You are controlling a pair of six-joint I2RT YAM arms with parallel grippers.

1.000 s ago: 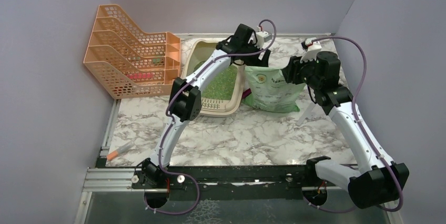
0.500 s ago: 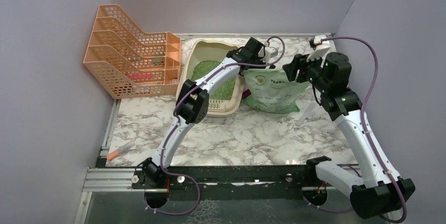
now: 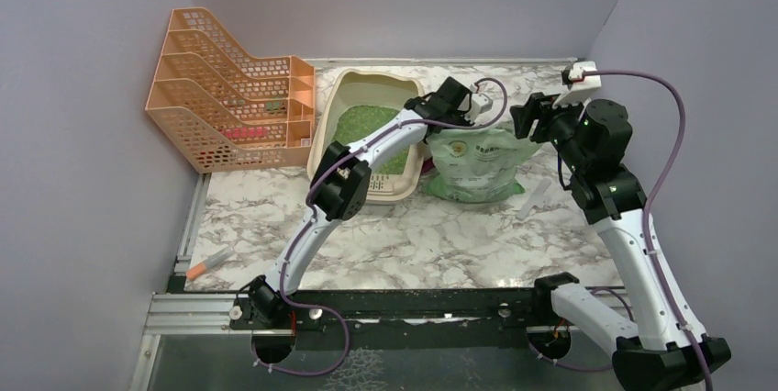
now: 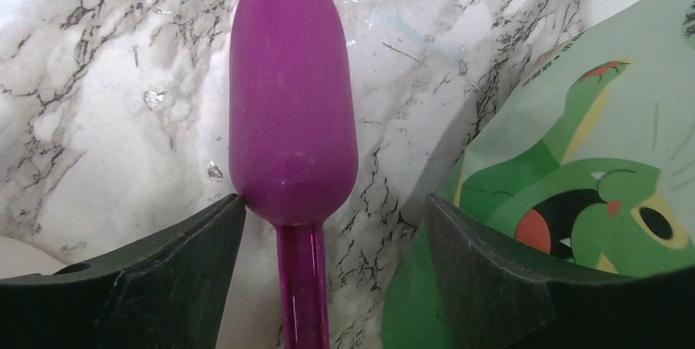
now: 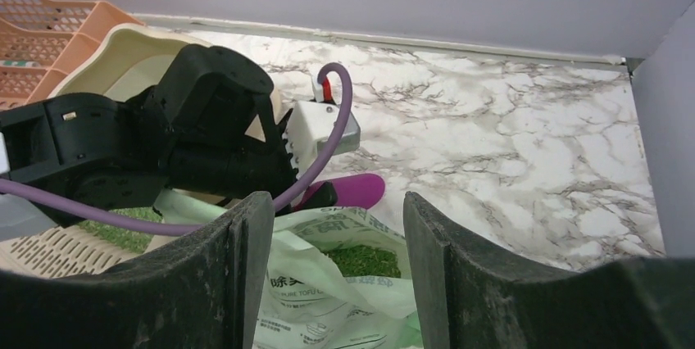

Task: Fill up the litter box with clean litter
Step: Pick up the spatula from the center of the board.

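Now, left gripper (image 4: 333,210) spread wide astride magenta scoop (image 4: 291,120) beside green litter bag (image 3: 477,163), right gripper (image 5: 336,201) parted and empty above bag's mouth, beige litter box (image 3: 367,85) holding green granules (image 3: 353,123).

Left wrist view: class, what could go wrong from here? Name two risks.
The open left tool straddles the magenta plastic scoop close beside the soft green plastic bag; closing could catch the bag too.
The bag's mouth gapes below the open right tool; a nudge might spill green granules.
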